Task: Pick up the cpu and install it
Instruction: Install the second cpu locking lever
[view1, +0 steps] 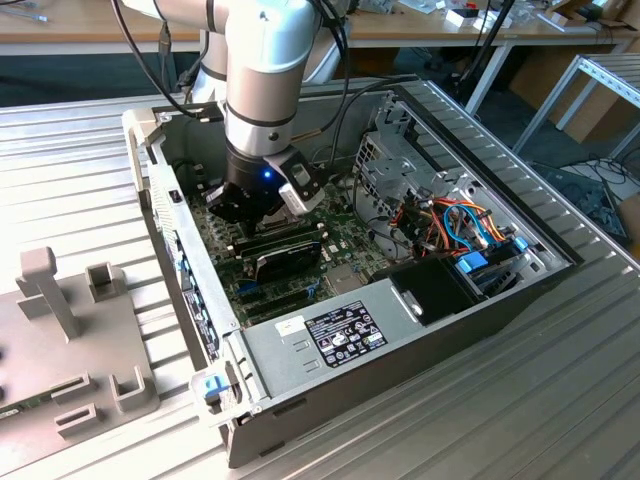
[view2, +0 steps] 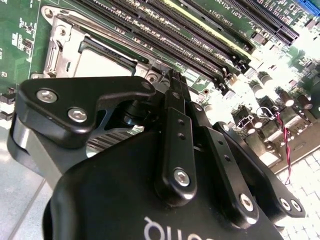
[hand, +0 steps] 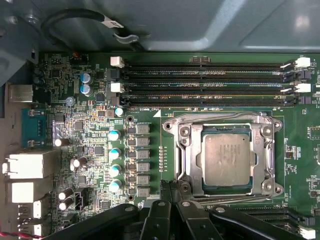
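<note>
Sitting flat in the socket frame on the motherboard, the cpu lies just beside the memory slots. Close above the frame, the fingers are pressed together, gripping nothing.

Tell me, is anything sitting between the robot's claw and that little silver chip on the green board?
Nothing visible does. In the first wrist view the cpu lies flat inside the metal retention frame, its grey top uncovered. The gripper hangs just beside that frame, with only bare motherboard between them. The chip already appears to sit in its socket.
</note>
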